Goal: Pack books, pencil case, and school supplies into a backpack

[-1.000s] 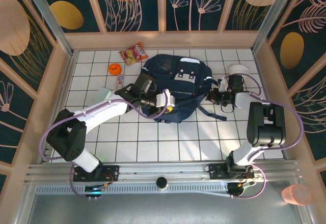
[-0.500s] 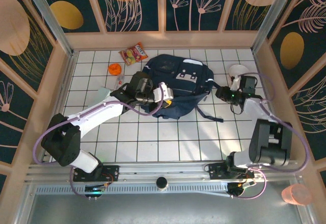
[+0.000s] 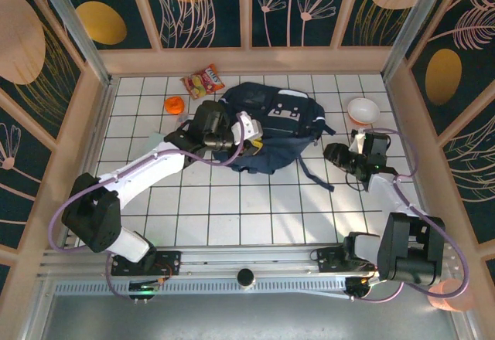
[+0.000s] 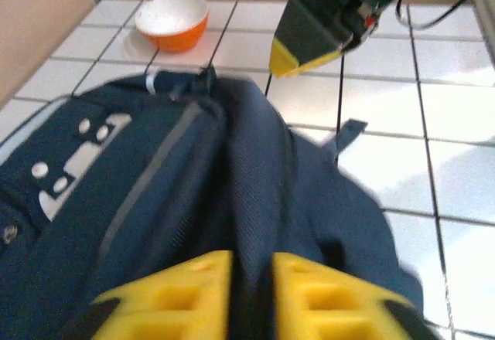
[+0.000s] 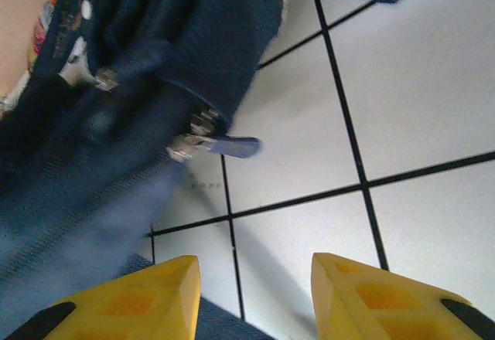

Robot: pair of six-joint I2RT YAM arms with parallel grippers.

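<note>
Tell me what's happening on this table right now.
Two robot arms are working on a navy backpack that lies on the white tiled table. The left gripper is raised at the backpack's pulled-up fabric with its jaws barely apart; whether it grips the cloth is unclear. The right gripper hangs open and empty over the tiles beside a strap end. A snack packet and a bowl sit nearby.

Had a white tiled table (image 3: 232, 216) holding navy backpack (image 3: 278, 124) mid-back, snack packet (image 3: 203, 83) and orange thing (image 3: 174, 105) back left, bowl (image 3: 363, 110) back right.
</note>
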